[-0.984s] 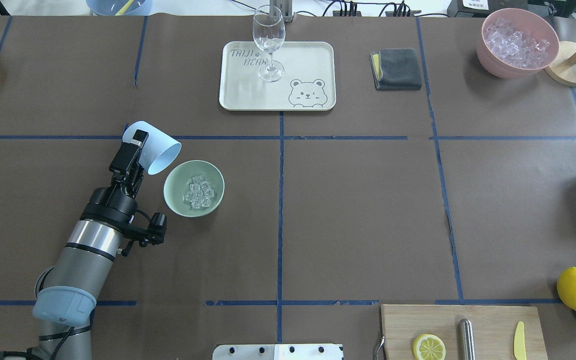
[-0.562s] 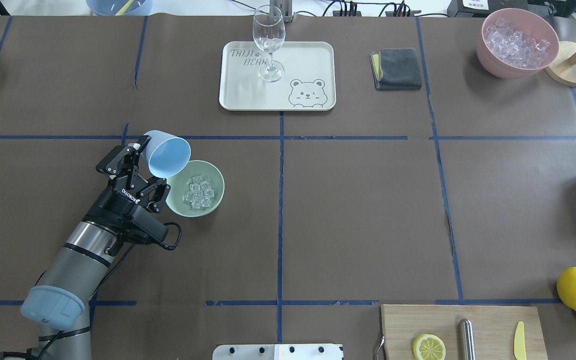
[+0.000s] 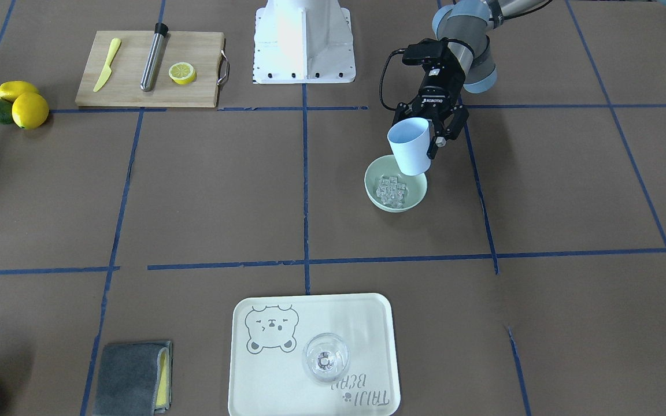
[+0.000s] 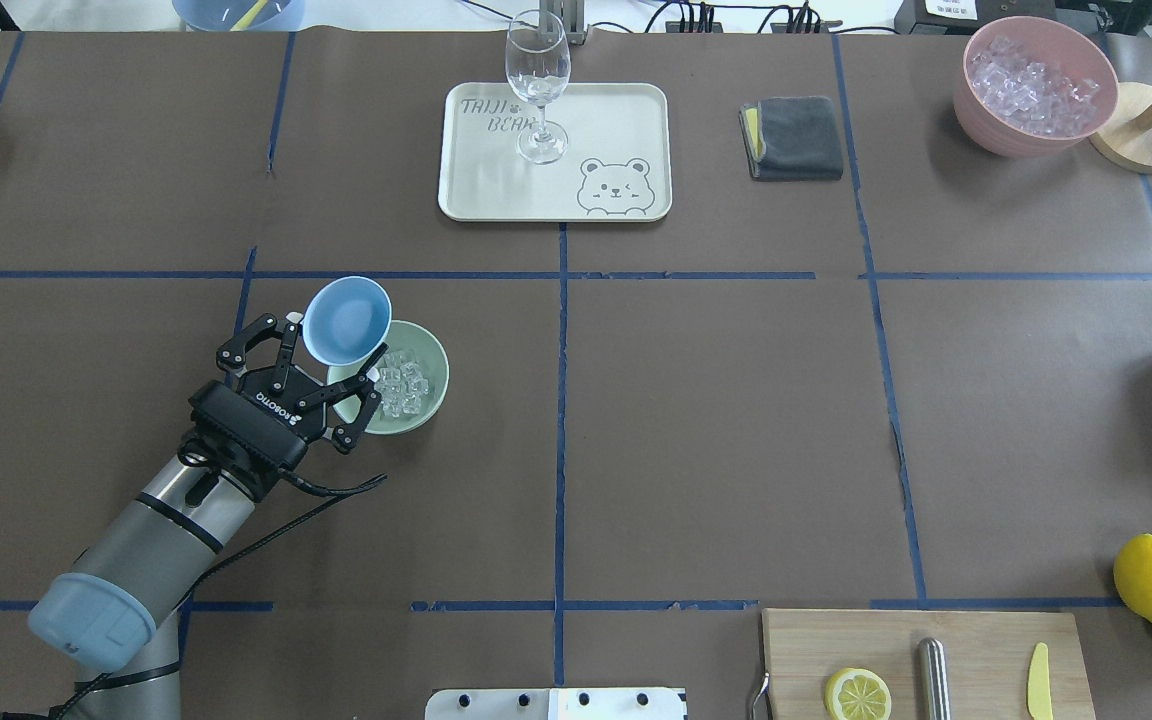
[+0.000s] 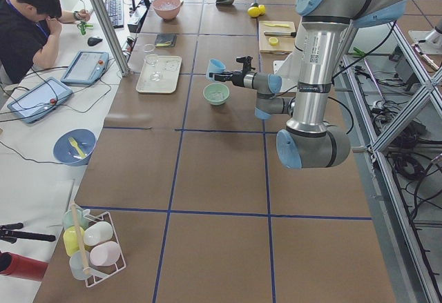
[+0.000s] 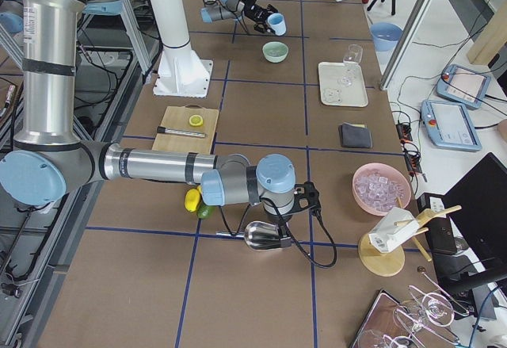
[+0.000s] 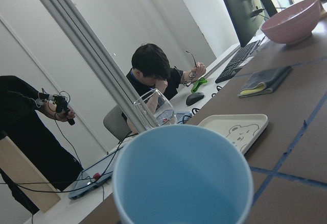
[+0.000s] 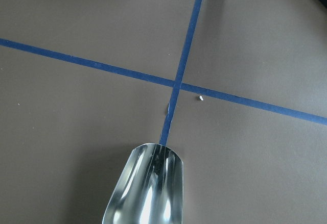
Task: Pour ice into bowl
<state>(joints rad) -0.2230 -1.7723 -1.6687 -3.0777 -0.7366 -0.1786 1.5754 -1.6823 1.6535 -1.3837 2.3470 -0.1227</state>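
The pale mint-green bowl sits left of the table's middle with a small heap of clear ice cubes in it. It also shows in the front view with the ice. My left gripper is shut on a light blue cup and holds it upright, mouth up, over the bowl's left rim. The cup looks empty in the left wrist view. My right gripper is open and empty above a metal scoop on the table at the far right. Its fingers show in the right view.
A cream bear tray with a wine glass stands at the back centre. A grey cloth and a pink bowl of ice are at the back right. A cutting board and lemons are front right.
My left wrist has rotated and brought the blue cup from being held tipped on its side beside the bowl to upright over the bowl's left rim. The ice lies in the bowl throughout.
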